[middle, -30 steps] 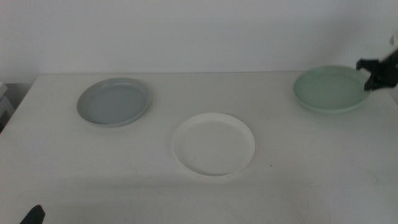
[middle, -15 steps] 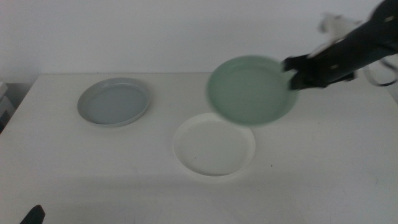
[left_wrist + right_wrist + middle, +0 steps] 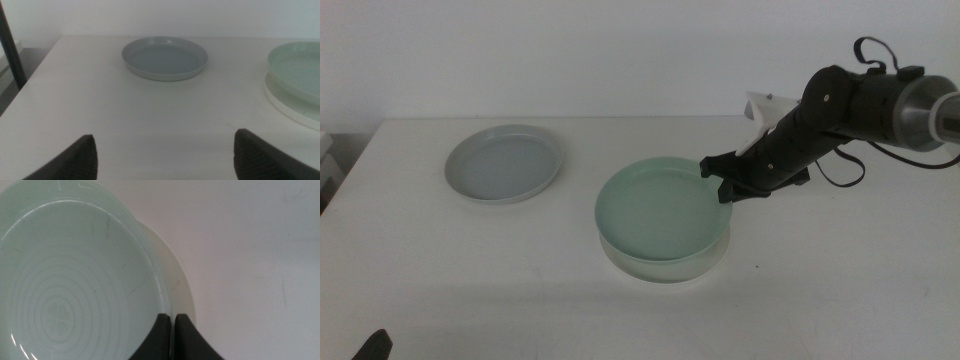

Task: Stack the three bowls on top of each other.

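The right pincer (image 3: 722, 180) gripped the rim of the pale mint green shallow bowl (image 3: 660, 212), slightly off-centre over the white round bowl (image 3: 665, 268); centring it before release seemed wise.

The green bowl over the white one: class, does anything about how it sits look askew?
Slightly. The green bowl sits off-centre over the white bowl, whose rim peeks out along one side. The right end effector is shut on the green bowl's rim. Nothing looks damaged or spilled.

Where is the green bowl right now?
Middle view: mint green bowl sits at table centre atop the white bowl, its rim pinched by the right gripper.
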`<state>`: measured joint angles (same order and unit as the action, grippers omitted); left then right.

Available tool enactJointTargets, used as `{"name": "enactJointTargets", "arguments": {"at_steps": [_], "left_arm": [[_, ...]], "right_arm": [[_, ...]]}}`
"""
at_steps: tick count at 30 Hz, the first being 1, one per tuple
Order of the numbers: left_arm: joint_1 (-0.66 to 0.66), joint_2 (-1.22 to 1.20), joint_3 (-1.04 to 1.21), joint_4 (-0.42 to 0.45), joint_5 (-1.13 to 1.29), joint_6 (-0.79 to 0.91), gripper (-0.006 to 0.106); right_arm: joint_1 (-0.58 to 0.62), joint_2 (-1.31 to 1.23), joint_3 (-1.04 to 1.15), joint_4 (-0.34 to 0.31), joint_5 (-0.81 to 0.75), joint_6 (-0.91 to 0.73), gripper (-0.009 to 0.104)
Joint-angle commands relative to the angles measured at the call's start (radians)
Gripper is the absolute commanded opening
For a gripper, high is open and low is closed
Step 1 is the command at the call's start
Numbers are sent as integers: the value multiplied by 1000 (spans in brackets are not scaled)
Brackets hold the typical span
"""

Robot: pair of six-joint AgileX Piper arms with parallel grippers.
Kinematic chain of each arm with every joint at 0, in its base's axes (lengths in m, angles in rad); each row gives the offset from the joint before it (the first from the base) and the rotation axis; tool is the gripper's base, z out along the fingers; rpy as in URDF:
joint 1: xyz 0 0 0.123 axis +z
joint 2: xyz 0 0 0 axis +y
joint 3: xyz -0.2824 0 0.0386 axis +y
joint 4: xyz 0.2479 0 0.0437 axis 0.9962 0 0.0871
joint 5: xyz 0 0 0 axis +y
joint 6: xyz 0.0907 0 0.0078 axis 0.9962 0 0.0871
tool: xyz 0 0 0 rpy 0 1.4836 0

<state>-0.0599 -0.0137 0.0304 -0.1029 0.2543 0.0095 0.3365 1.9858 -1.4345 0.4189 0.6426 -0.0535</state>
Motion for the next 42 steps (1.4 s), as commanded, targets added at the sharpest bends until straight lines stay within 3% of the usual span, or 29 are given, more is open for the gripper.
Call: {"name": "enactJointTargets", "arguments": {"at_steps": [1, 6, 7, 13, 17, 23, 31, 37, 42], "left_arm": [[1, -14, -4, -14, -78, -9, 105], [1, -14, -4, -14, -78, -9, 105], [1, -14, -4, -14, -78, -9, 105], [1, -14, -4, -14, -78, -9, 105], [1, -14, -4, -14, -78, -9, 105], [1, -14, -4, -14, -78, -9, 105], [1, -14, -4, -14, -78, -9, 105], [1, -14, -4, -14, -78, -9, 105], [1, -14, -4, -14, -78, -9, 105]], "right_arm": [[-2, -48, -26, 15, -26, -13, -1], [-2, -39, -26, 1, -28, -19, 0], [-2, -39, -26, -6, -15, -19, 12], [-5, -51, -47, -14, 52, -19, 42], [-15, -136, -72, -21, 82, -51, 55], [-25, -370, -55, -25, 155, -186, 56], [-24, -752, 278, 77, 33, -322, 52], [-24, -1041, 475, 53, 20, -329, 52], [-24, -1188, 561, -11, 13, -284, 52]]}}
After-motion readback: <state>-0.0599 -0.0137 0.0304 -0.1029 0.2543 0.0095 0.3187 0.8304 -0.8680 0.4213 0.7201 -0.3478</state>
